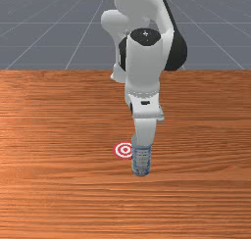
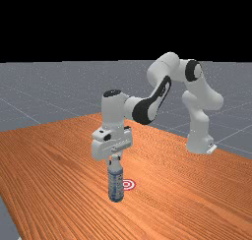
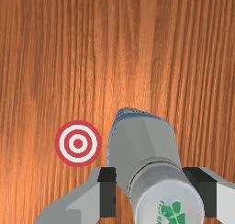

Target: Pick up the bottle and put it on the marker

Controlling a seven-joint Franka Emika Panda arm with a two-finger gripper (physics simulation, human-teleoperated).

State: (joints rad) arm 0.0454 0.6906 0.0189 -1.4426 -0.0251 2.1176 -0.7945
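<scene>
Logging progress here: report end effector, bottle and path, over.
End effector open, astride bottle. Bottle upright beside marker, not on it. No obstacle seen between them.

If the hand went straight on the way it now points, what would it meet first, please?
Most likely the bottle: the hand points down over it, its open fingers on either side of the cap, though which part it would touch first is unclear.

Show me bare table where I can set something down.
In the front view, bare table stretches left of the marker, right of the bottle, and from the bottle to the bottom edge. It's crowded where marker and bottle sit close together, the arm above the bottle.
</scene>
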